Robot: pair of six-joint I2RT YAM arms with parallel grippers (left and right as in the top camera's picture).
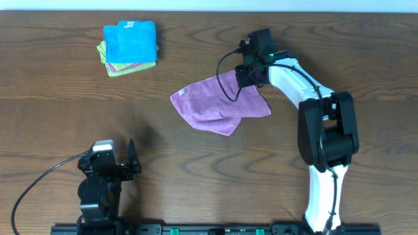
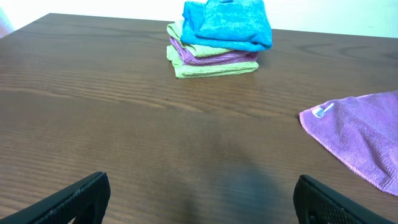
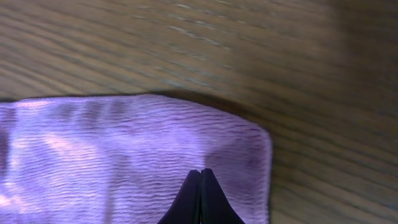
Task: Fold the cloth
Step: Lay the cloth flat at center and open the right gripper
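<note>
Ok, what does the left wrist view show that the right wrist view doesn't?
Left wrist only: the stack of folded cloths, the white tag on the purple cloth, and the open left gripper. Right wrist only: the right gripper shut on the cloth near a corner. Both: the purple cloth and the wooden table.

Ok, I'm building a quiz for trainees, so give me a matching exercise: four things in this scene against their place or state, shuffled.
1 cloth
2 stack of folded cloths
3 left gripper
4 right gripper

A open, away from any fabric
B shut, over purple fabric
C far left of the table, blue one on top
D middle, white tag at its left corner

Pairs: 1-D, 2-C, 3-A, 4-B
</note>
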